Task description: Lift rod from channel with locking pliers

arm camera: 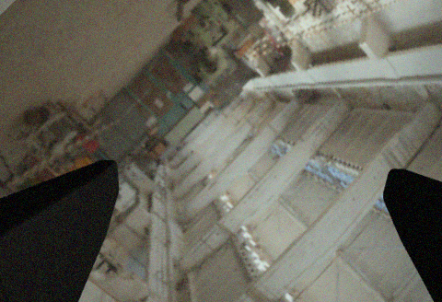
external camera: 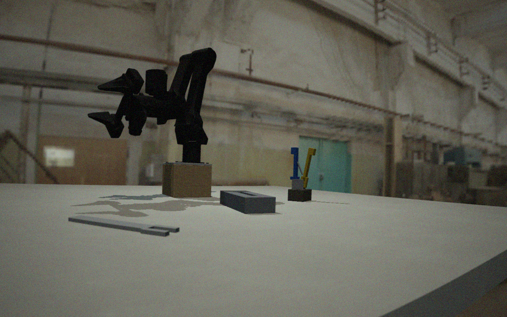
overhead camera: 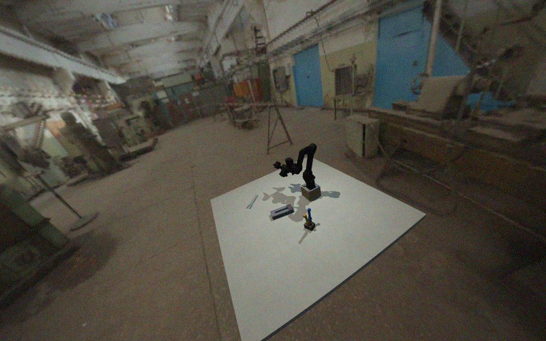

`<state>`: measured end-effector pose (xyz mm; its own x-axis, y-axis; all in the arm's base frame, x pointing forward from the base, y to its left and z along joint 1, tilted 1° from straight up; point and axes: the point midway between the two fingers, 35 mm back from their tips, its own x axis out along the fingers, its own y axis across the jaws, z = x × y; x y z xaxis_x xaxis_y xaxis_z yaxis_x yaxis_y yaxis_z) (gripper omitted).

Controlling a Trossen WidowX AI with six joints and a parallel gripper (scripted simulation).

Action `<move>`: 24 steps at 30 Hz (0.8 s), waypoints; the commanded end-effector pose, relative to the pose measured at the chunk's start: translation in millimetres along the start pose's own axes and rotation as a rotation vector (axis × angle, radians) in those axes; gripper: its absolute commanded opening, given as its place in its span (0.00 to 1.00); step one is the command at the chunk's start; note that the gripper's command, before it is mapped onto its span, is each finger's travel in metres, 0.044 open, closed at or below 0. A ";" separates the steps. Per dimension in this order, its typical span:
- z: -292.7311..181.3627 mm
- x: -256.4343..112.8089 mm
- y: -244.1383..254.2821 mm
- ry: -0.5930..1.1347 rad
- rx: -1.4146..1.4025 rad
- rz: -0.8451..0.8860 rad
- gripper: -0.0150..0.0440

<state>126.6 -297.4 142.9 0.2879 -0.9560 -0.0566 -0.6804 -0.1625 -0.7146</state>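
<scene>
The locking pliers (overhead camera: 309,215) (external camera: 295,167) stand upright in the small dark holster (overhead camera: 309,227) (external camera: 299,196), one handle blue and one yellow, spread apart at the top. The grey channel block (overhead camera: 277,216) (external camera: 260,205) lies on the white surface with a narrow dark slot in its top. The rod cannot be made out in the slot. My gripper (overhead camera: 277,169) (external camera: 93,101) (arm camera: 256,180) is open and empty, held high and roughly level, well away from the pliers and the block.
A flat grey fork-ended tool (overhead camera: 254,199) (external camera: 109,223) lies on the white surface (overhead camera: 266,271) (external camera: 247,271), on the far side of the block from the holster. The arm stands on a brown box base (overhead camera: 311,194) (external camera: 186,181). The wrist view shows only the hall beyond the fingers.
</scene>
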 end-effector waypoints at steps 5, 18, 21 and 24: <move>-18.7 2.5 -20.9 0.001 0.000 -0.001 1.00; -5.1 -16.6 -106.2 -0.193 0.428 -0.144 1.00; 16.9 -35.2 -147.3 -0.361 0.710 -0.192 1.00; 29.0 -49.8 -170.7 -0.472 0.876 -0.200 1.00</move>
<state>200.6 -258.4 221.9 0.5391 -0.8412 -0.0414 -0.2349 -0.1030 -0.9665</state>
